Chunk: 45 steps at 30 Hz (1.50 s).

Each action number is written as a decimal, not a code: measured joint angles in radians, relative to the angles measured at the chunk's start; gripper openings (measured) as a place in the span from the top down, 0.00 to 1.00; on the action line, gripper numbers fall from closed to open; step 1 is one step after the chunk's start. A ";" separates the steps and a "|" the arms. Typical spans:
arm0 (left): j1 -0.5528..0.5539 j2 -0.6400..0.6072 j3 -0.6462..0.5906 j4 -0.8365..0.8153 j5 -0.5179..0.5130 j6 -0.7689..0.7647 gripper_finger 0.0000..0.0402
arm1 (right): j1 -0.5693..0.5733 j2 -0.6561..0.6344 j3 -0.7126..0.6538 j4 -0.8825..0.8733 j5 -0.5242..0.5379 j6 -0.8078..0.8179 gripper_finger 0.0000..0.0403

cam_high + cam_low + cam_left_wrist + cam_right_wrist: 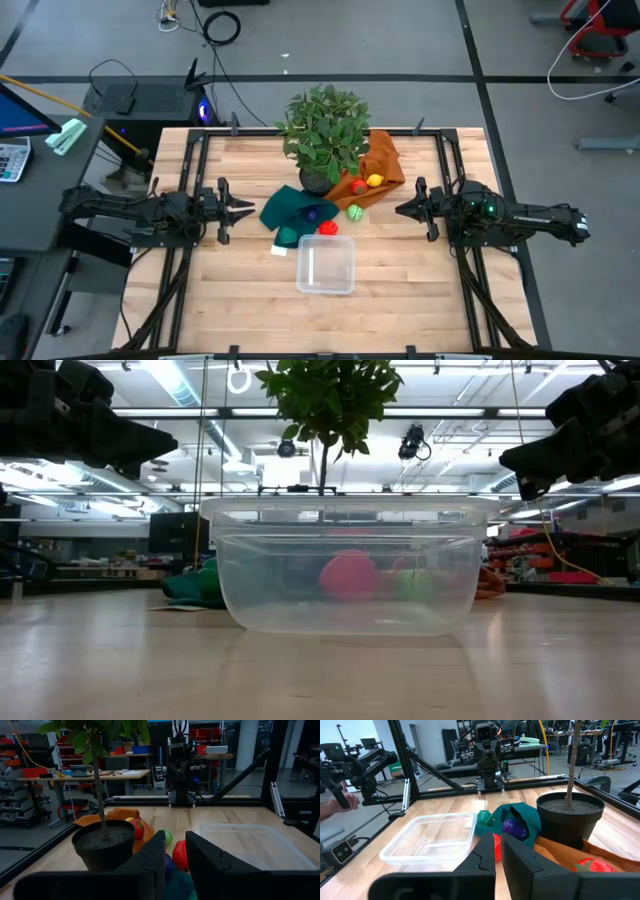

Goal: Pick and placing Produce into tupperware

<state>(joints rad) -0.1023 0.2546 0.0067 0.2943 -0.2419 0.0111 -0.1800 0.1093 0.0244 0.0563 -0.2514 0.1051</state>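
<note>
The clear, shallow, rounded-square plastic tupperware (325, 266) sits empty on the wooden worktop (220, 310), at about six o'clock from the potted green plant (322, 135). A red piece of produce (329, 228) lies just at its twelve o'clock, beside the folded green cloth (288, 211). The left gripper (247, 210) hovers at nine o'clock, fingers narrowly parted, holding nothing. The right gripper (402, 210) waits at three o'clock, fingers closed together, empty.
</note>
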 joint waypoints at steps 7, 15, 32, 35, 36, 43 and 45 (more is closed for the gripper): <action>0.000 0.000 0.000 0.000 0.000 0.000 0.78 | 0.000 0.000 0.000 0.000 0.000 0.000 1.00; 0.000 0.000 0.000 0.000 0.000 0.000 0.79 | 0.000 0.000 0.000 0.000 0.000 0.000 1.00; 0.000 0.000 0.000 0.000 0.000 0.000 0.77 | 0.000 0.000 0.000 0.000 0.000 0.000 1.00; 0.000 0.000 0.000 0.000 0.000 0.000 0.78 | 0.000 0.000 0.000 0.004 0.010 0.000 1.00; 0.000 0.000 0.000 0.000 0.000 0.000 0.78 | 0.000 0.000 0.000 0.004 0.010 0.000 1.00; 0.000 0.000 0.000 0.000 0.000 0.000 0.79 | 0.000 0.000 0.000 0.004 0.013 0.000 1.00; 0.000 0.000 0.000 0.000 0.000 0.000 0.78 | 0.000 0.000 0.000 0.004 0.013 0.000 1.00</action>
<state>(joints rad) -0.1022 0.2550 0.0069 0.2943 -0.2420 0.0109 -0.1802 0.1093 0.0242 0.0601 -0.2386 0.1047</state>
